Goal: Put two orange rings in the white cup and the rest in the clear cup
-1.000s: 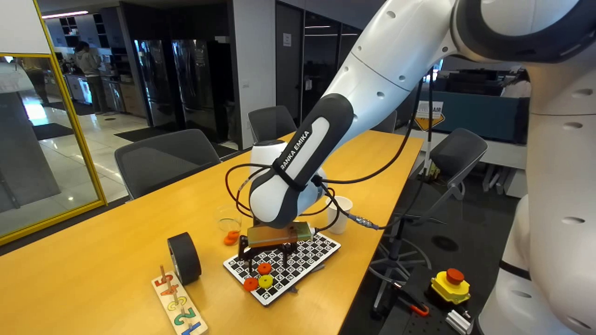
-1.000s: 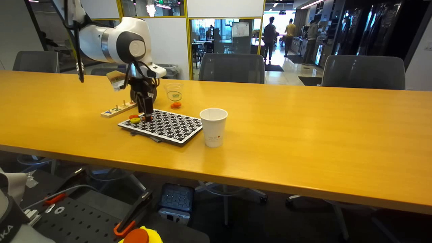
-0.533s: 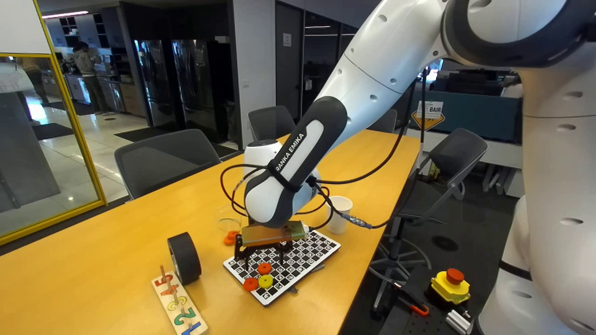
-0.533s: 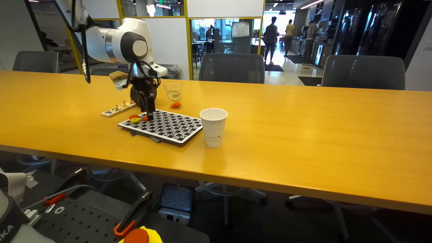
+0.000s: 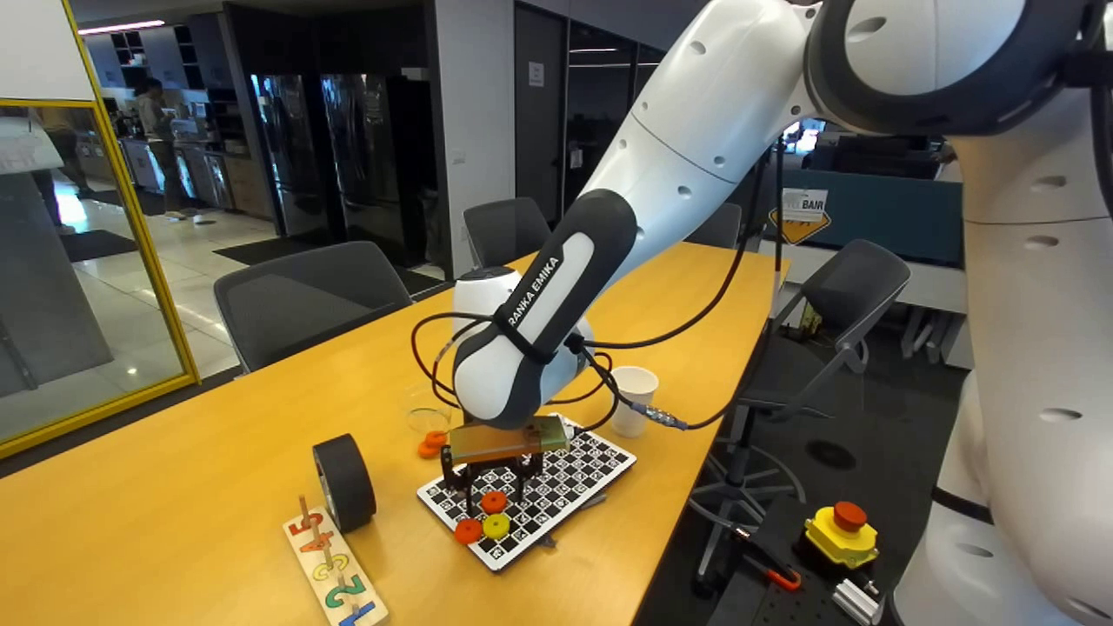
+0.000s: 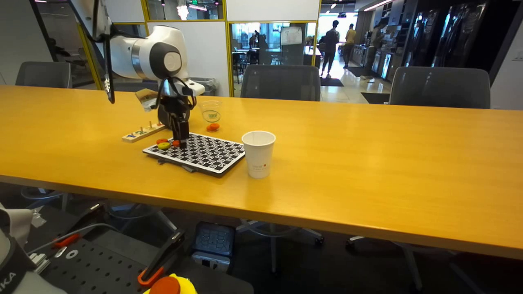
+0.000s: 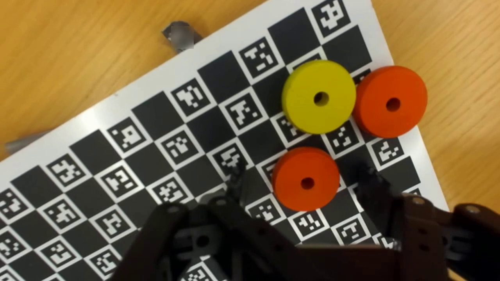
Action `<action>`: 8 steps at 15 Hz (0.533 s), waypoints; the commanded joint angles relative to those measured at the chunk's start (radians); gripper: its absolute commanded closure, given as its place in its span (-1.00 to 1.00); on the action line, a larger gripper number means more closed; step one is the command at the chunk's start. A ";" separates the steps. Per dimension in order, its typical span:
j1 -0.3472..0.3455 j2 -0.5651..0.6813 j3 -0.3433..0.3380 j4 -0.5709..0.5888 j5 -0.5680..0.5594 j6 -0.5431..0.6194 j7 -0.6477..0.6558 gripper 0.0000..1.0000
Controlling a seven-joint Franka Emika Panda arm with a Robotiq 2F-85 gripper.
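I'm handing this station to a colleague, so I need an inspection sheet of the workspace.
Surface: wooden table with a checkered board lying on it.
Job's things: two orange rings on the board; more orange rings, apparently inside the clear cup; white cup upright, inside bottom not visible.
Clutter: yellow ring on the board; numbered peg board; black roll.
Gripper: open, straddling one orange ring, gaps on both sides in the wrist view.
Cables: black, looping beside the robot arm.
Surroundings: chairs, people in the background, yellow-and-red button box.
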 commanded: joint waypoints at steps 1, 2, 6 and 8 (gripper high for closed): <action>0.017 0.005 -0.018 0.024 -0.013 -0.024 0.025 0.10; 0.017 0.005 -0.020 0.026 -0.013 -0.028 0.026 0.28; 0.019 -0.002 -0.024 0.037 -0.021 -0.043 0.032 0.63; 0.022 -0.015 -0.036 0.039 -0.037 -0.058 0.046 0.62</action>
